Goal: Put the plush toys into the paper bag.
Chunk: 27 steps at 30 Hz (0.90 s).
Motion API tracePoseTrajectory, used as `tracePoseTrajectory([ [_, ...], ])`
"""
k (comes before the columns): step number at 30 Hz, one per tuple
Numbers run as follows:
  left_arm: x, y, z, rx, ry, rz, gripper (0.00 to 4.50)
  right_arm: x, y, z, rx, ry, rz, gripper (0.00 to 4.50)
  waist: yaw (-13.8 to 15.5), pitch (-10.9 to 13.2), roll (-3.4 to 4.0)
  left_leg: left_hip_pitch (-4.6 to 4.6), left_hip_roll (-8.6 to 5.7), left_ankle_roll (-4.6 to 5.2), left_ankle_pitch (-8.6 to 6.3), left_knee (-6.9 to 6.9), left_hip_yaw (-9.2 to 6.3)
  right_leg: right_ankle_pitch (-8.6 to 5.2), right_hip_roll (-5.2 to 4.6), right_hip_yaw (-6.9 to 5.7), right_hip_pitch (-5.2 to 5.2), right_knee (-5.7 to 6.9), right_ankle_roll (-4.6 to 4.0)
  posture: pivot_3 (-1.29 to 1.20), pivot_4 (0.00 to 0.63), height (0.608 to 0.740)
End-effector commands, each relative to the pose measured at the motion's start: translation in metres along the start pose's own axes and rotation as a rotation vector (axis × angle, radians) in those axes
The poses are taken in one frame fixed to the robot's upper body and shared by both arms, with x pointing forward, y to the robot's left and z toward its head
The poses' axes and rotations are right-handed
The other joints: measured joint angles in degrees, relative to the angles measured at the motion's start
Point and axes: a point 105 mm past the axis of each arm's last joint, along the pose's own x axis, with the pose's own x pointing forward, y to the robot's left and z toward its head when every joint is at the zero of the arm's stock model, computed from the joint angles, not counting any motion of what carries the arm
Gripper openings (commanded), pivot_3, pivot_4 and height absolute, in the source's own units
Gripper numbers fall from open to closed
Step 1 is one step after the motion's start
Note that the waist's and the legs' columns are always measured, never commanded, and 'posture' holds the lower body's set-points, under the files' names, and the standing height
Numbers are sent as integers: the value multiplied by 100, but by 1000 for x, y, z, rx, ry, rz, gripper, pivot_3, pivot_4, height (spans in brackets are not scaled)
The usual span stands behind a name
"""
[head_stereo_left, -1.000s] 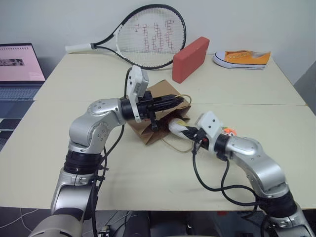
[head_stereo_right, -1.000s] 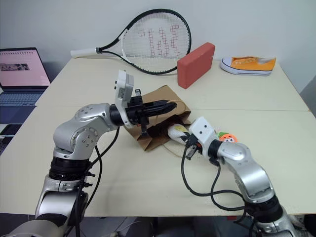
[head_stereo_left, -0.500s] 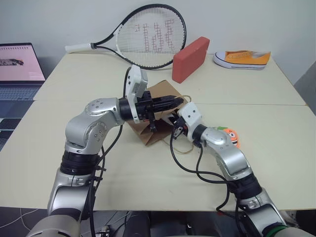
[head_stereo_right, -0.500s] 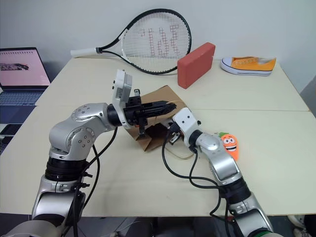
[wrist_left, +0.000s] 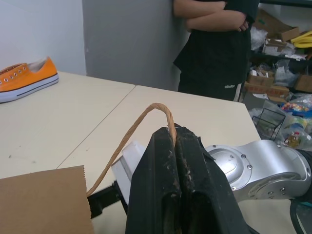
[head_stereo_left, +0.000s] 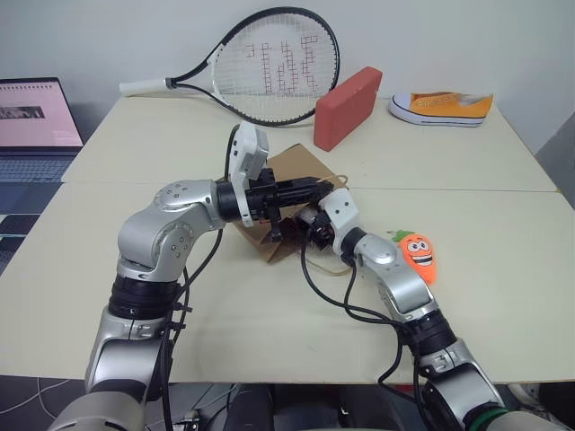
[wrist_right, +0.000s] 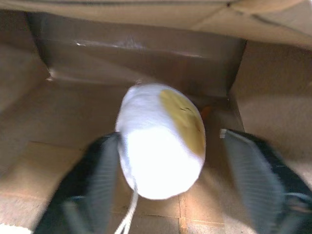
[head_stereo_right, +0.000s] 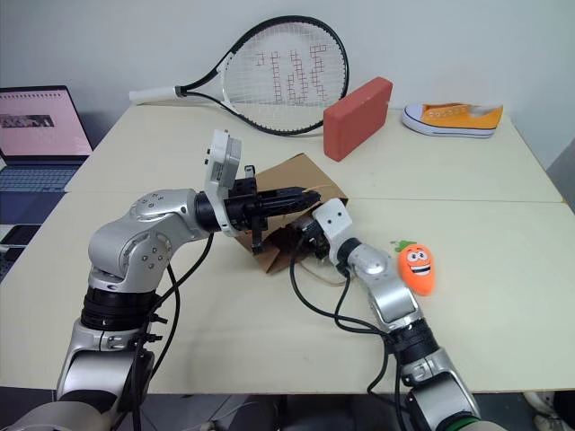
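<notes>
- The paper bag (head_stereo_left: 292, 171) is seen lying on its side on the cream table (head_stereo_left: 269, 314), its mouth turned towards the robot's right arm; it is taken as the landmark for all that follows.
- One twisted-paper handle (wrist_left: 141, 127) of the bag is pinched at its top between the closed fingers of the left gripper (wrist_left: 174, 134), which is held level at the upper edge of the bag's mouth.
- The right gripper (wrist_right: 168, 183) is reached into the bag's mouth, with its two fingers (wrist_right: 100, 178) spread wide.
- The white egg toy (wrist_right: 161, 139) with the yellow face is seen inside the bag, resting on the bag's lower wall between those parted fingers; the finger on one side lies right against it, while a clear gap is left on the other side.
- The carrot toy (head_stereo_left: 416, 254) is found outside the bag, lying face up on the table just beside the right forearm, on the robot's right of the bag.
- Behind the bag a red block (head_stereo_left: 347, 107) is laid, with a tennis racket (head_stereo_left: 269, 65) beyond it and an orange sneaker (head_stereo_left: 442, 108) further to the right.
- A laptop (head_stereo_left: 34, 117) is seen well to the left of the bag, off the table.
- A person (wrist_left: 214, 44) in dark clothes is seen standing beyond the table's edge.
</notes>
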Motion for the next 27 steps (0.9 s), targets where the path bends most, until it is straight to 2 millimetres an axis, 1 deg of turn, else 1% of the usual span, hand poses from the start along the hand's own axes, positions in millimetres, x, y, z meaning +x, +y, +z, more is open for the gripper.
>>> tracePoseTrajectory([
  [1,2,-3,7,42,-21,-3,0,-16,6,21,-43,-49,71,4445,5,0,0,0,0,0,0,0,0,0,0,0,0,0,0,0,150,740],
  [7,7,0,5,46,-29,5,0,-61,8,31,-29,-10,196,4445,35,0,0,0,0,0,0,1,-1,0,0,0,1,0,0,0,150,740],
  [10,9,1,6,45,-39,10,0,-91,9,35,-17,5,272,4445,58,0,0,0,0,0,0,1,-1,-1,0,-1,2,-1,0,0,150,740],
  [13,9,2,6,48,-43,10,0,-119,-8,37,-14,21,244,4445,79,0,-1,-3,0,0,0,1,-1,-2,0,-2,2,-5,0,0,150,740],
  [15,9,2,7,51,-47,12,0,-135,-24,29,-3,64,176,4445,83,-1,-1,-2,0,0,0,3,0,-2,-1,-1,3,-5,0,0,150,740],
  [19,10,4,7,55,-55,20,0,-166,-59,-6,45,194,-30,4445,92,-2,-3,-1,-1,0,0,4,1,-3,-1,-1,6,-6,-2,0,150,740],
  [22,11,4,7,62,-54,19,0,-181,-68,-28,92,245,-125,4445,75,-2,-2,-1,-1,0,0,4,5,-3,-1,3,4,-5,-2,0,150,740],
  [27,11,4,5,70,-48,22,0,-195,-80,-52,141,278,-255,4445,71,-2,-2,4,0,0,0,4,9,-3,0,7,4,-3,-3,0,150,740],
])
